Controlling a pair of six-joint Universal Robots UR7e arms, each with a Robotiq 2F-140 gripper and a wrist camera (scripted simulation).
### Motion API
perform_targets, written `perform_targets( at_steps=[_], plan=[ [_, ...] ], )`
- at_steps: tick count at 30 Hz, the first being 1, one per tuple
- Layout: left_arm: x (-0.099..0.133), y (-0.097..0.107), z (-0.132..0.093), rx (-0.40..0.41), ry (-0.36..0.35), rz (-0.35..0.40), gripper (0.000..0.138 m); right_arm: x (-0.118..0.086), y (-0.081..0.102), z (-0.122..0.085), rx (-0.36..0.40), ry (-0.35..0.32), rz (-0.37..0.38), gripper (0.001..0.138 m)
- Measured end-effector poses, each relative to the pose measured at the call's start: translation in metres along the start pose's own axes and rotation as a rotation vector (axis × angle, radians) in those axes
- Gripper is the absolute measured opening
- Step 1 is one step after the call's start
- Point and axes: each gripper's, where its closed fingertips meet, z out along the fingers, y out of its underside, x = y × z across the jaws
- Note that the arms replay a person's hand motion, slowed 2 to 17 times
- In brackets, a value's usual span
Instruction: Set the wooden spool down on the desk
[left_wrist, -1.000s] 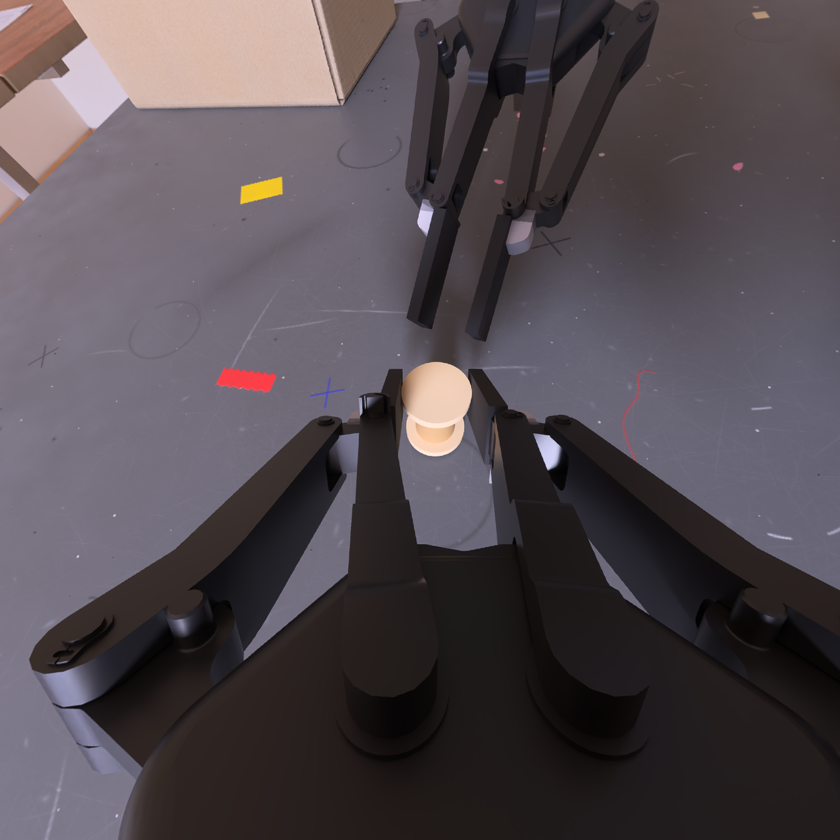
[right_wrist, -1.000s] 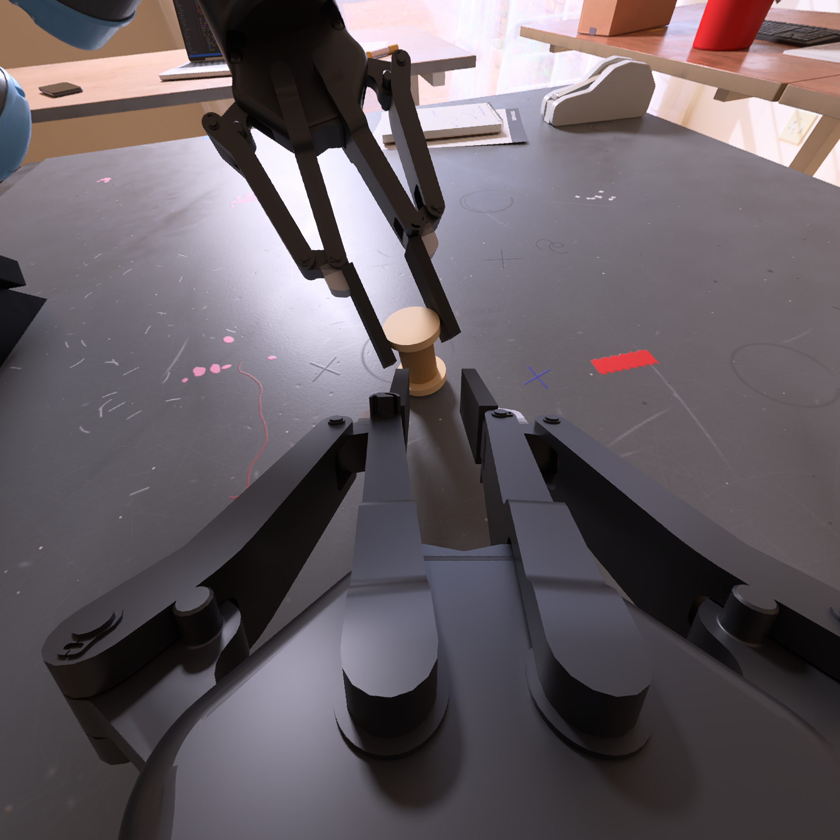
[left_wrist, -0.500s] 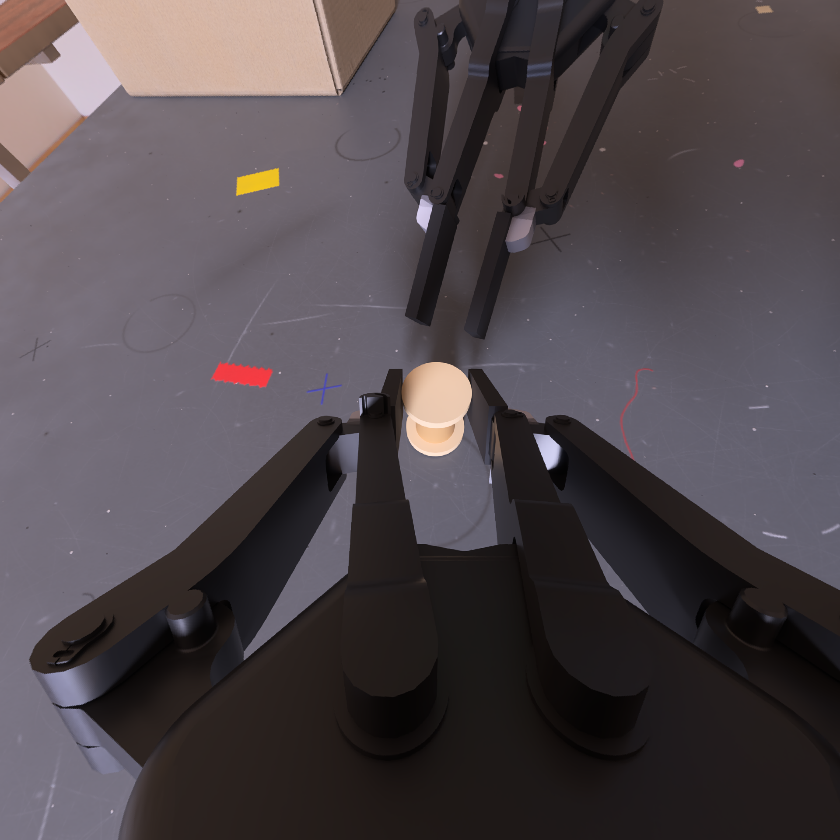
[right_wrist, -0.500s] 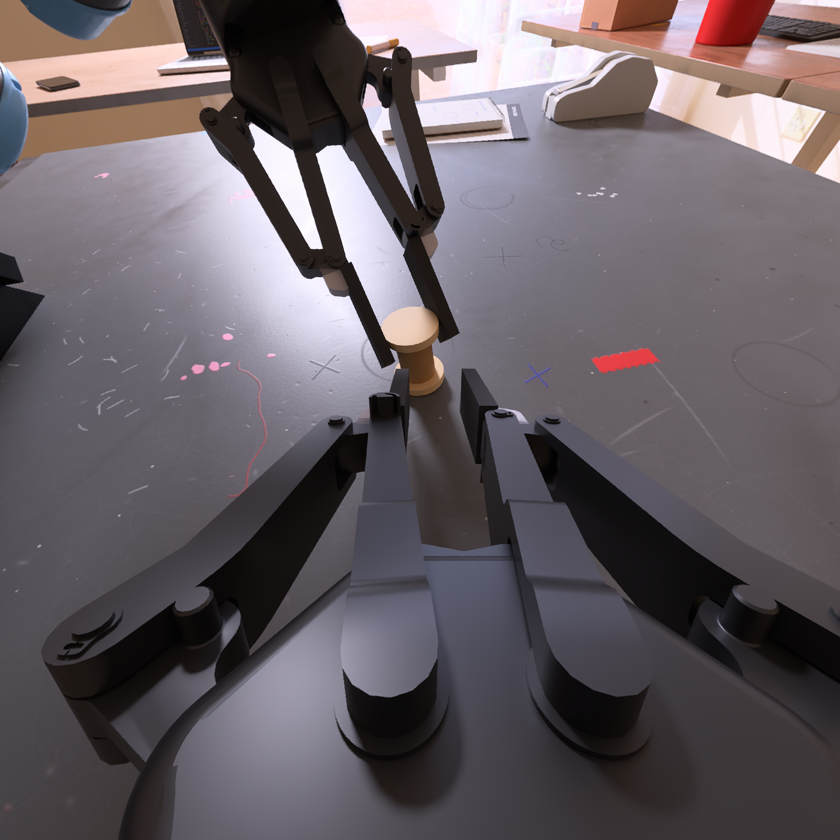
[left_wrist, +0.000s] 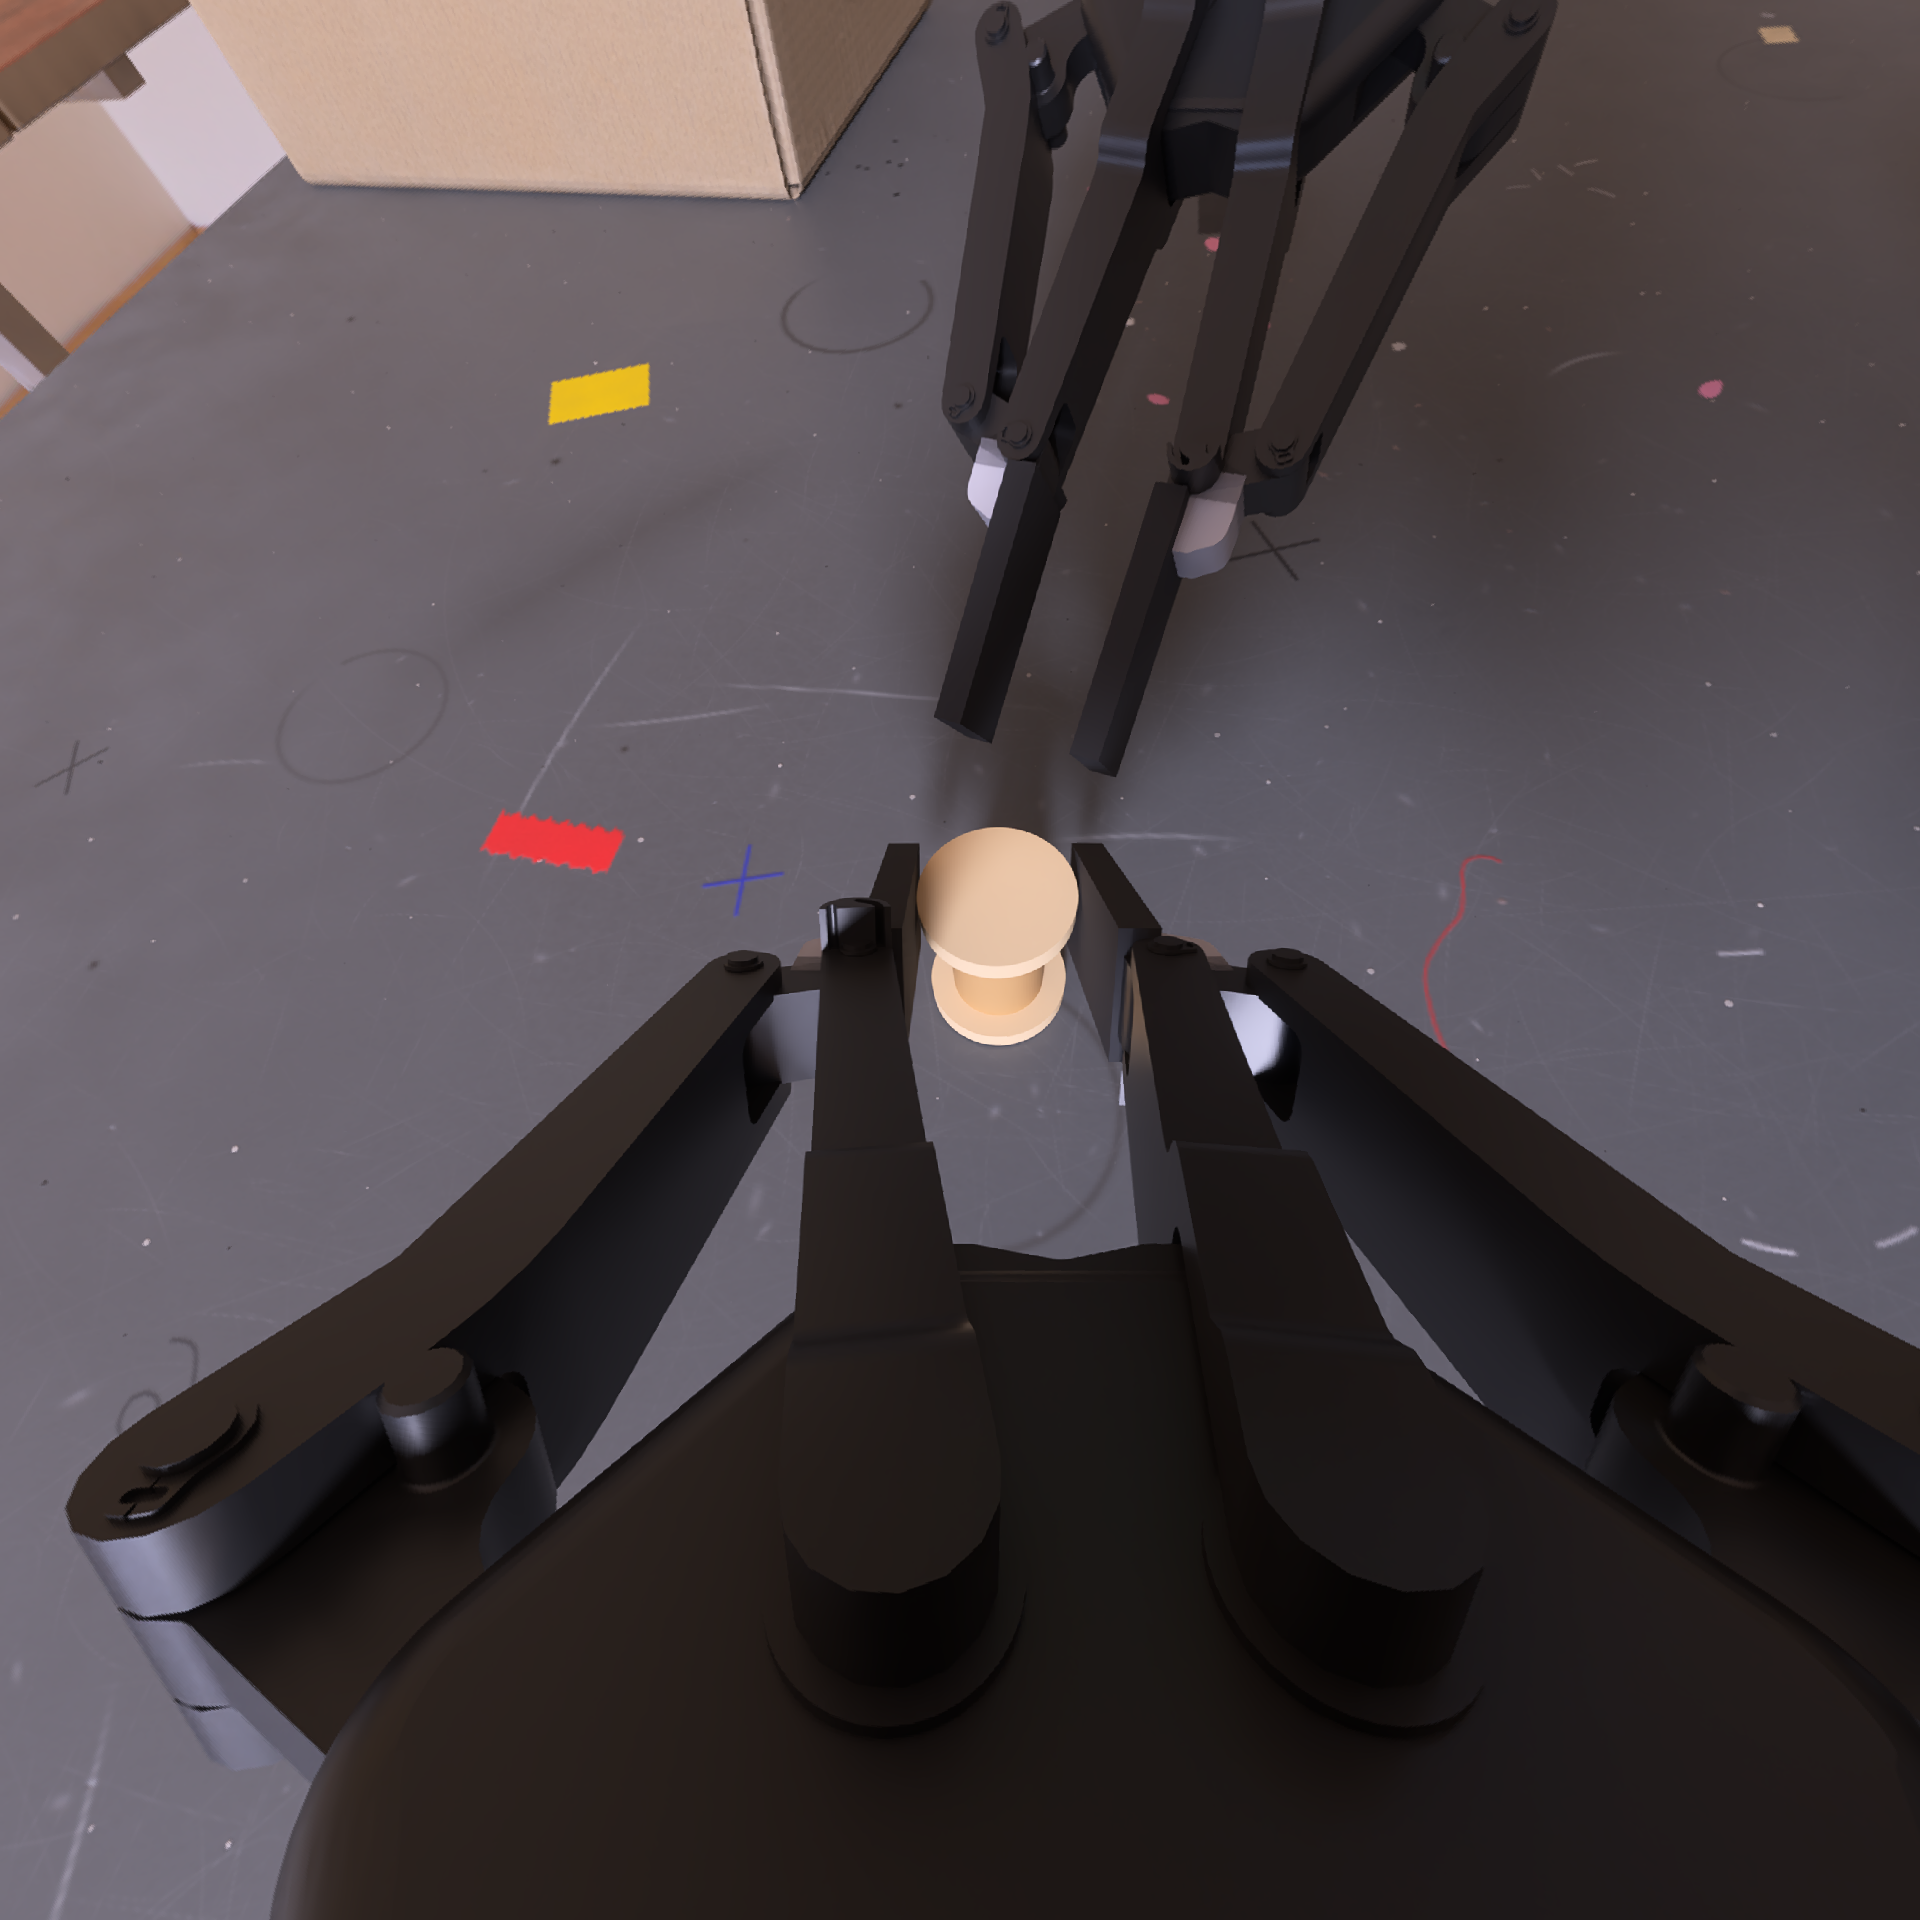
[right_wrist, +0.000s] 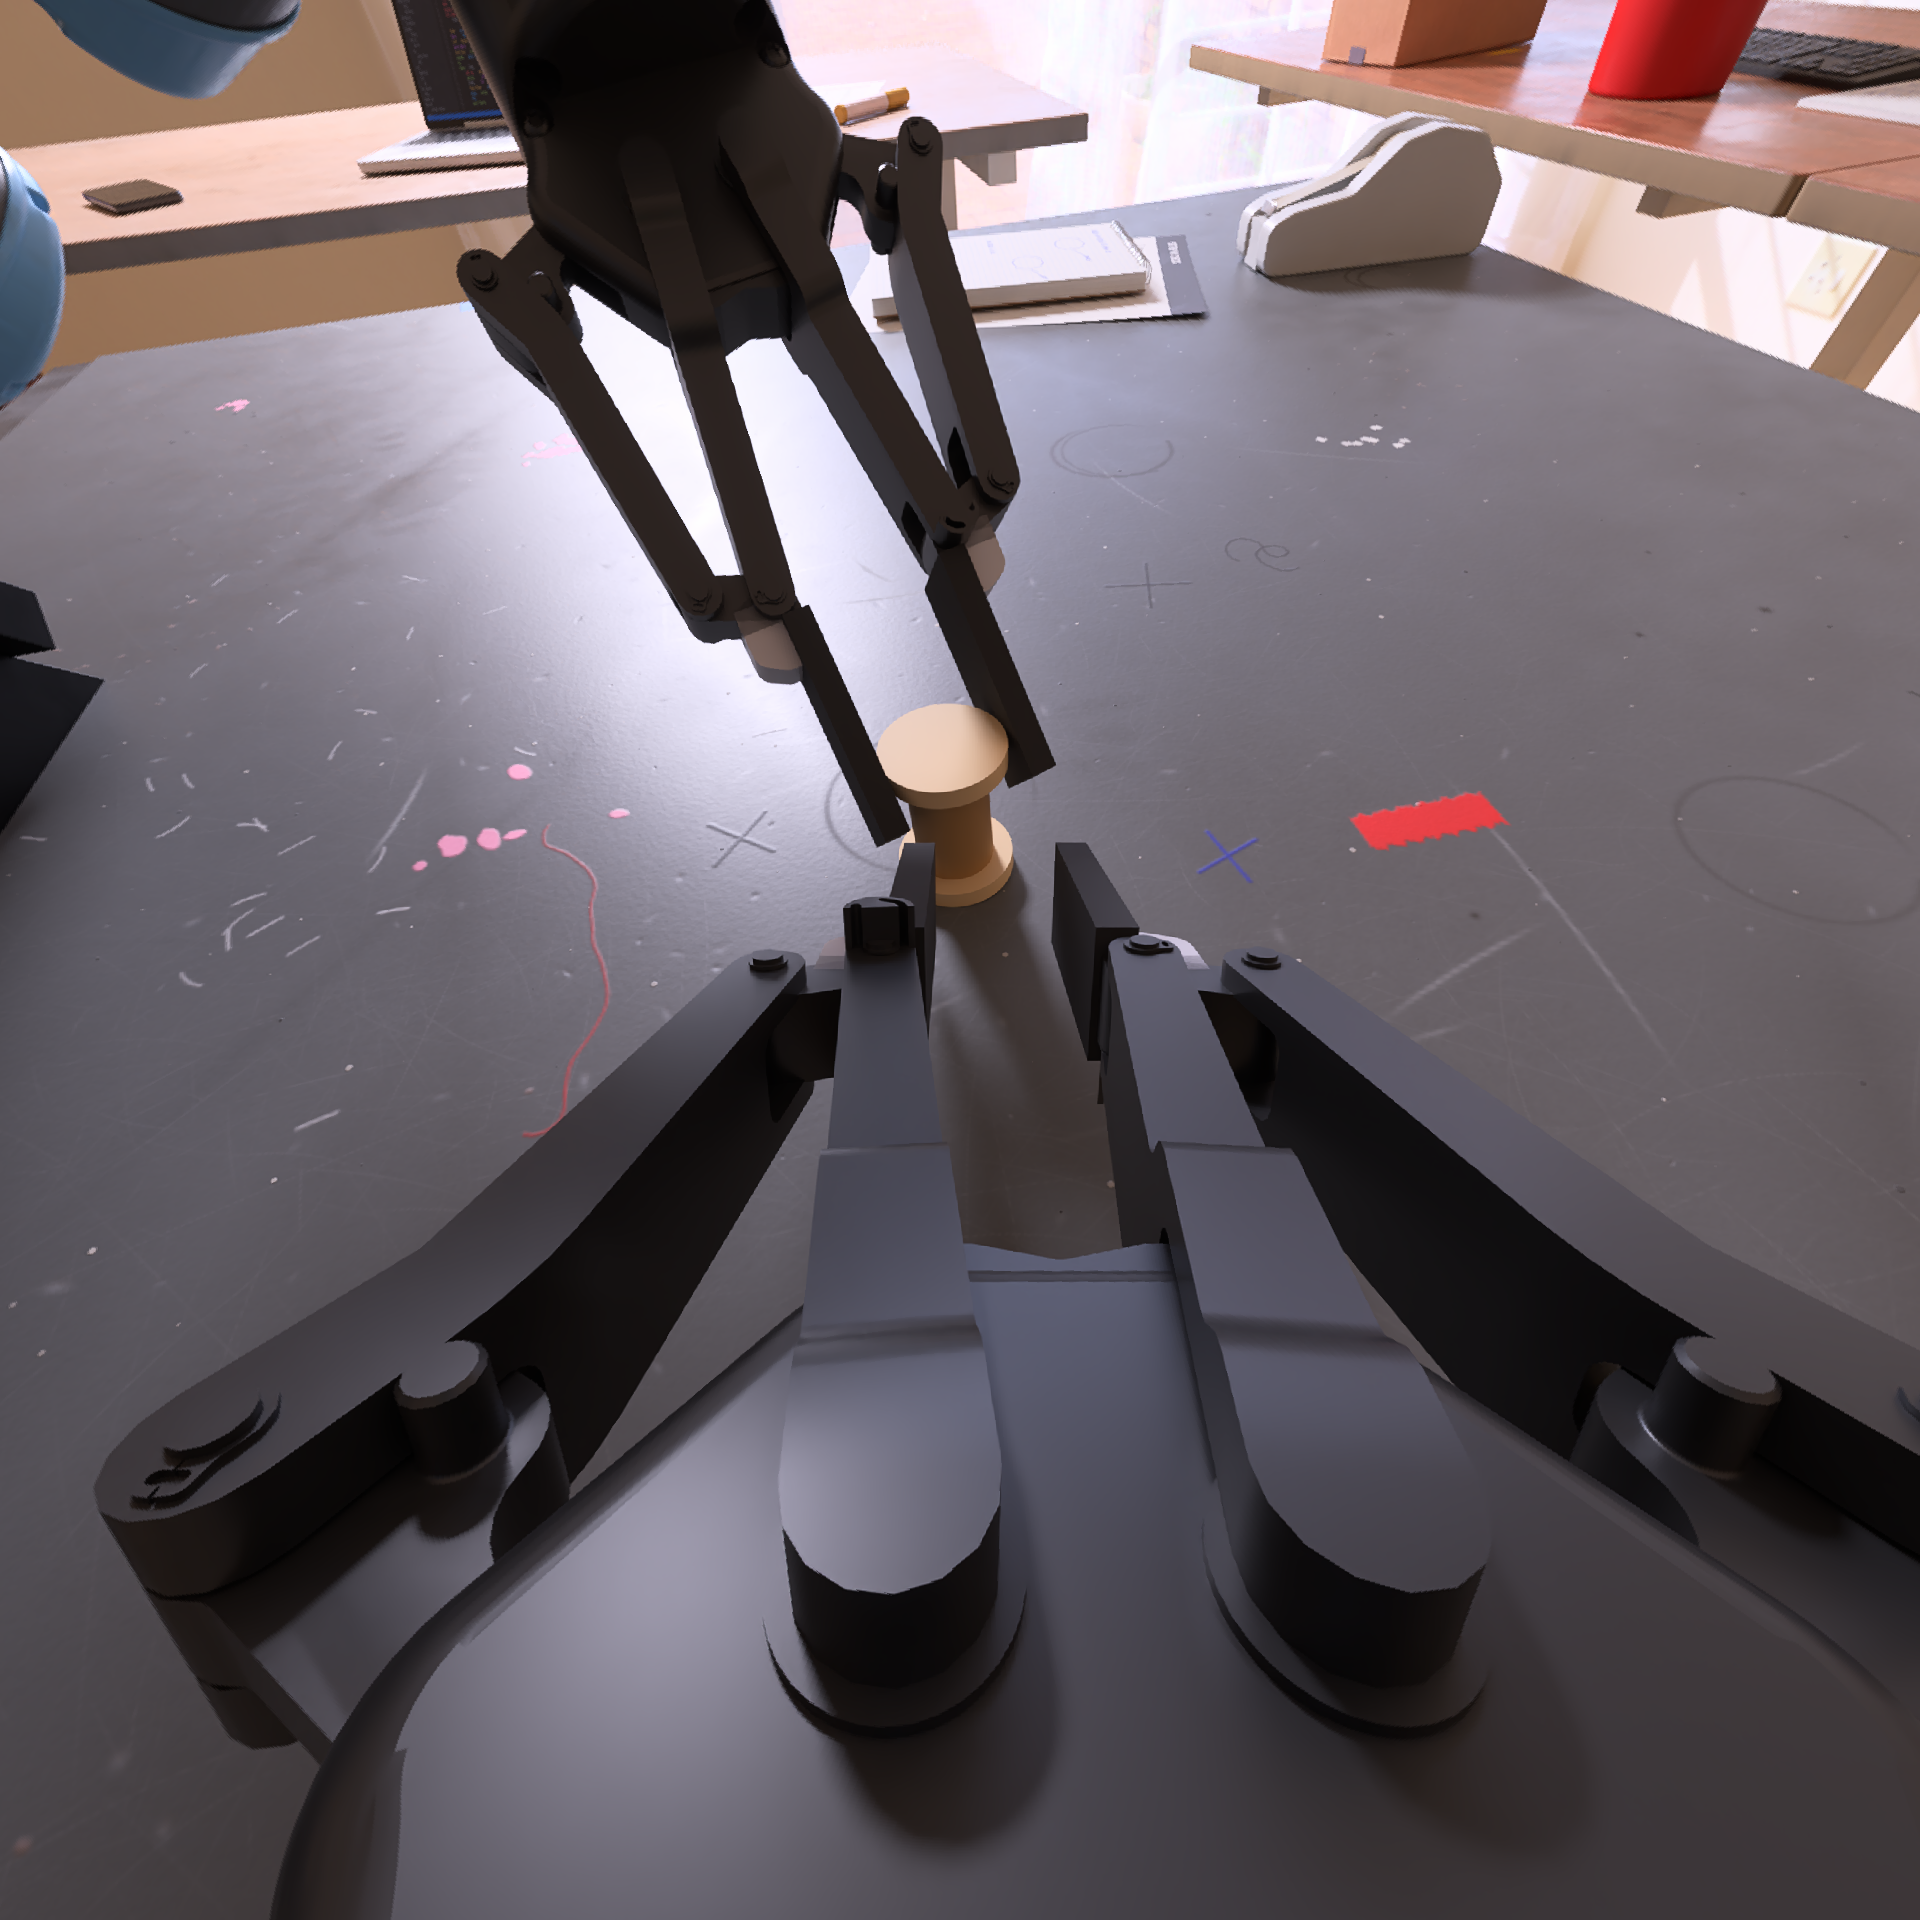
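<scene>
The light wooden spool (left_wrist: 997, 894) stands upright between the fingers of my left gripper (left_wrist: 997, 883), which is shut on its top flange. In the right wrist view the spool (right_wrist: 948, 831) has its bottom flange at the surface of the dark grey desk (right_wrist: 1455, 1039); I cannot tell if it touches. My left gripper (right_wrist: 956, 795) reaches down onto it there from above. My right gripper (right_wrist: 992, 883) is open and empty, just short of the spool, fingertips low over the desk. It also shows in the left wrist view (left_wrist: 1029, 738) beyond the spool.
A cardboard box (left_wrist: 540, 94) stands at the far left of the desk. Yellow tape (left_wrist: 600, 393) and red tape (left_wrist: 553, 842) mark the surface. A notebook (right_wrist: 1039, 265) and a white block (right_wrist: 1371, 197) lie at the far edge. A black object (right_wrist: 31, 707) sits at the left.
The left wrist view has shifted slightly, with desk marks sliding a little up the picture. The grip on the spool is the same. The right gripper has hardly moved.
</scene>
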Motion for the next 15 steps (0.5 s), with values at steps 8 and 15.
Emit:
perform_targets(
  at_steps=[8, 15],
  plan=[
    [0.0021, 0.0007, 0.0023, -0.001, 0.001, -0.021, 0.054, 0.0004, 0.001, 0.0003, -0.006, 0.002, -0.003, 0.031],
    [0.003, 0.0025, -0.0025, 0.009, -0.008, -0.05, 0.055, 0.0031, -0.0001, -0.0019, 0.004, 0.011, 0.0, 0.031]
  ],
)
